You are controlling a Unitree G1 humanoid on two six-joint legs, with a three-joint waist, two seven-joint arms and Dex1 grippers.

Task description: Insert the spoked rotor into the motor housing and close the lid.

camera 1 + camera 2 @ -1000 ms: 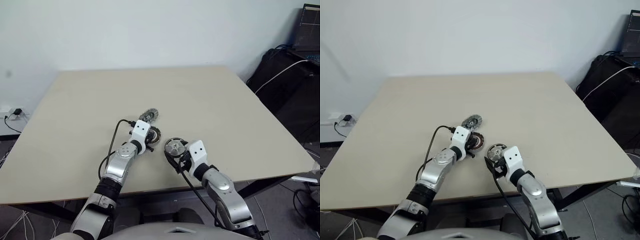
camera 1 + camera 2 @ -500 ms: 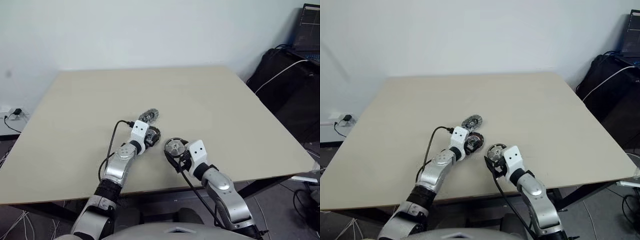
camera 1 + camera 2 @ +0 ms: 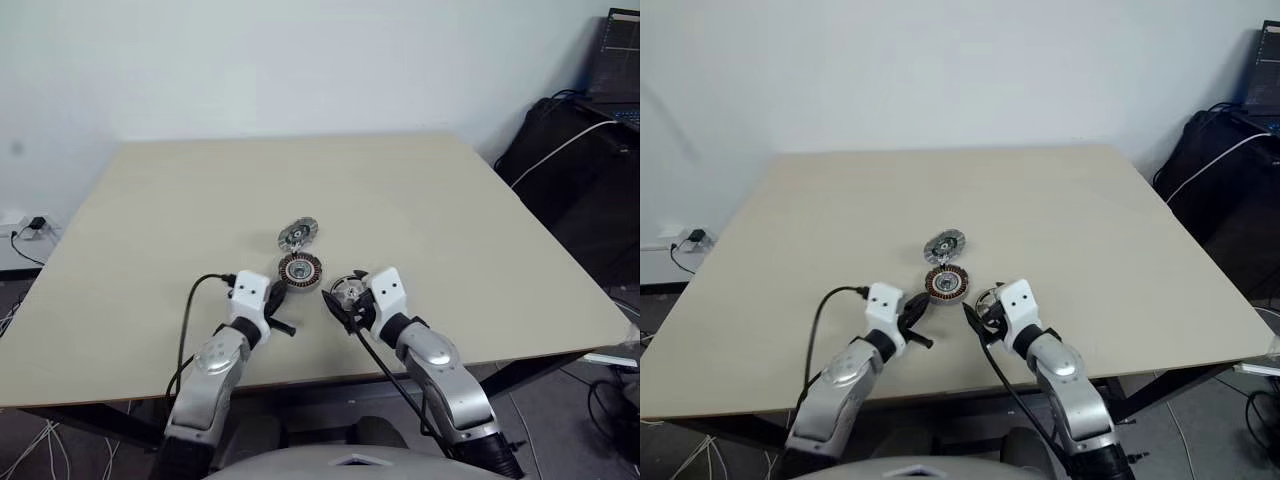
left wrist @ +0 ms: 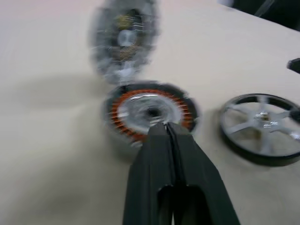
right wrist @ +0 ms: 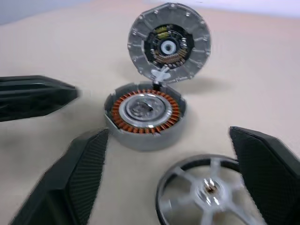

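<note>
Table (image 3: 150, 220): left hand (image 3: 284, 327) back from housing (image 3: 299, 268)

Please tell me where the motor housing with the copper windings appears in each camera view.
Left eye view: motor housing at table centre, ahead of both arms.
Right eye view: the same place.
Left wrist view: just beyond the shut left pincer.
Right wrist view: middle.
Shared landmark: the open lid hinged up behind it.

The lid (image 4: 124, 40) is smeared with blur in the left wrist view; the rotor (image 5: 206, 190) is cut off by the right wrist view's edge.
</note>
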